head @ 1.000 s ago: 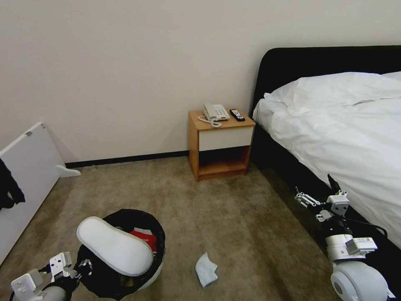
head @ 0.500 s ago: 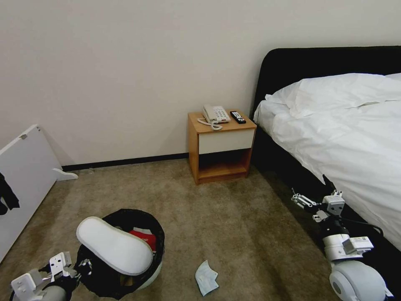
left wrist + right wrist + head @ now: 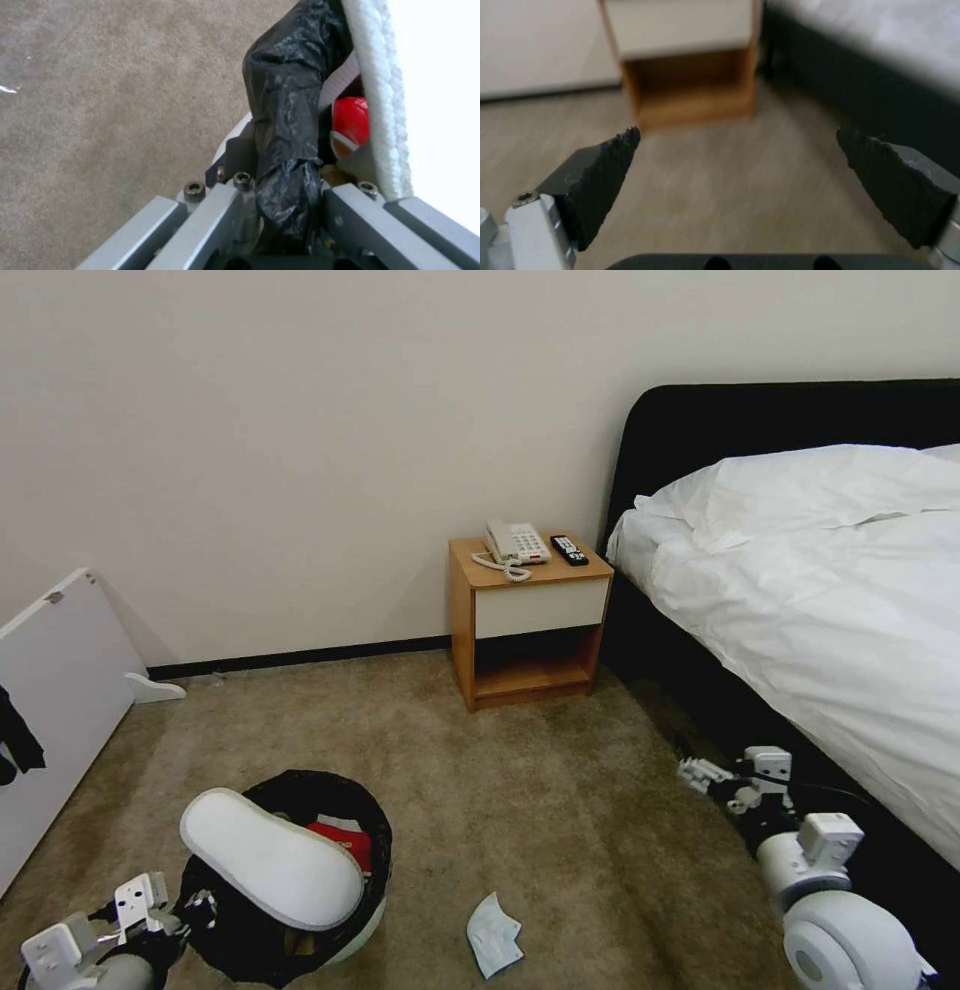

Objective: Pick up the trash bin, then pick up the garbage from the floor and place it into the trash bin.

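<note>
The trash bin (image 3: 372, 858), white with a black bag over its rim, hangs at lower left in the head view. My left gripper (image 3: 200, 906) is shut on the bin's bagged rim (image 3: 285, 123). A white slipper (image 3: 268, 858) lies across the bin's mouth, with a red packet (image 3: 345, 842) inside beside it. A pale-blue mask (image 3: 493, 935) lies on the beige carpet floor (image 3: 540, 810) just right of the bin. My right gripper (image 3: 690, 769) hovers open and empty low over the floor by the bed, its dark pads (image 3: 605, 165) wide apart.
A wooden nightstand (image 3: 528, 615) with a phone (image 3: 515, 541) and remote stands against the far wall. A bed (image 3: 820, 600) with white bedding and a black frame fills the right side. A white board (image 3: 60, 690) leans at the left.
The head camera shifted slightly at first. My right arm has dropped lower and moved left, toward the floor. The bin stays held in my left gripper and the mask lies where it was.
</note>
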### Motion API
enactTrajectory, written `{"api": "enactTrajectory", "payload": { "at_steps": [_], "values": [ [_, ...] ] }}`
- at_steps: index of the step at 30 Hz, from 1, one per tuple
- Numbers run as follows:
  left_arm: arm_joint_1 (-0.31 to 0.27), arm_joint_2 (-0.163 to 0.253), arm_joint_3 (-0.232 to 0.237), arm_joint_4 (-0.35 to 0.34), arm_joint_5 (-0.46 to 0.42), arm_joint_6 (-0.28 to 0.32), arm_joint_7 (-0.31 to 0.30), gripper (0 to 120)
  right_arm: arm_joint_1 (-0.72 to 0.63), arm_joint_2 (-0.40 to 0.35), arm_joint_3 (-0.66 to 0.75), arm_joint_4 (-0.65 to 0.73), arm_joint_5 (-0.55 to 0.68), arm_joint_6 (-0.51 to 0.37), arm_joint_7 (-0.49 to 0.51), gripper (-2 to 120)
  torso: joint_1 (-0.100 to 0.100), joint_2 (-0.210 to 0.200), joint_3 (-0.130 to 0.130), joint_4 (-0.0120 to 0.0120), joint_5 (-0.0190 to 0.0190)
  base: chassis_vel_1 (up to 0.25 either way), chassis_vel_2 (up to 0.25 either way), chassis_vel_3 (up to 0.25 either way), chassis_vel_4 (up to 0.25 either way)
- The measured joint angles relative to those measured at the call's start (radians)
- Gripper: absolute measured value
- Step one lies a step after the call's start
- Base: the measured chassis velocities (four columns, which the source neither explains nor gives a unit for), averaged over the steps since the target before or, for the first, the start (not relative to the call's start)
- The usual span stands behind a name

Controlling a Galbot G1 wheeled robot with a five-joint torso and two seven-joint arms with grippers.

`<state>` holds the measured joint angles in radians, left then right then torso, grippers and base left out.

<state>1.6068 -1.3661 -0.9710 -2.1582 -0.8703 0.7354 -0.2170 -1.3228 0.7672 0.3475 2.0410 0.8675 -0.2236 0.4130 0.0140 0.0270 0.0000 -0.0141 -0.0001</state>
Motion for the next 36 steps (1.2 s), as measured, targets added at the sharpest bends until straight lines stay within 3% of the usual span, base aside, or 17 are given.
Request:
{"api": "enactTrajectory", "payload": {
  "at_steps": [5, 11, 23, 31, 36],
  "values": [
    [0.002, 0.004, -0.003, -0.002, -0.003, 0.000, 0.000, 1, 0.106, -0.065, -0.128, 0.023, 0.225, -0.229, 0.114, 100, 0.000, 0.000, 0.000, 0.0005, 0.0001, 0.000, 0.000, 0.000, 0.000],
    [-0.015, 0.016, 0.020, 0.015, -0.003, 0.000, 0.000, 1, 0.137, -0.087, -0.167, 0.022, 0.412, -0.389, 0.170, 100, 0.000, 0.000, 0.000, 0.0000, 0.0000, 0.000, 0.000, 0.000, 0.000],
    [-0.015, 0.020, 0.019, 0.020, -0.003, 0.000, 0.000, 1, 0.221, -0.059, -0.333, -0.069, 0.445, -0.437, 0.192, 100, 0.000, 0.000, 0.000, 0.0000, 0.0000, 0.000, 0.000, 0.000, 0.000],
    [-0.015, 0.018, 0.019, 0.023, -0.002, 0.000, 0.000, 1, 0.386, 0.018, -0.561, -0.201, 0.433, -0.419, 0.161, 100, 0.000, 0.000, 0.000, 0.0002, 0.0002, 0.000, 0.000, 0.000, 0.000],
    [-0.023, 0.020, 0.025, 0.035, -0.002, 0.000, 0.001, 1, 0.424, 0.042, -0.610, -0.234, 0.435, -0.414, 0.155, 100, 0.000, 0.000, 0.000, 0.0000, -0.0001, 0.000, 0.000, 0.000, 0.000]
  ]
}}
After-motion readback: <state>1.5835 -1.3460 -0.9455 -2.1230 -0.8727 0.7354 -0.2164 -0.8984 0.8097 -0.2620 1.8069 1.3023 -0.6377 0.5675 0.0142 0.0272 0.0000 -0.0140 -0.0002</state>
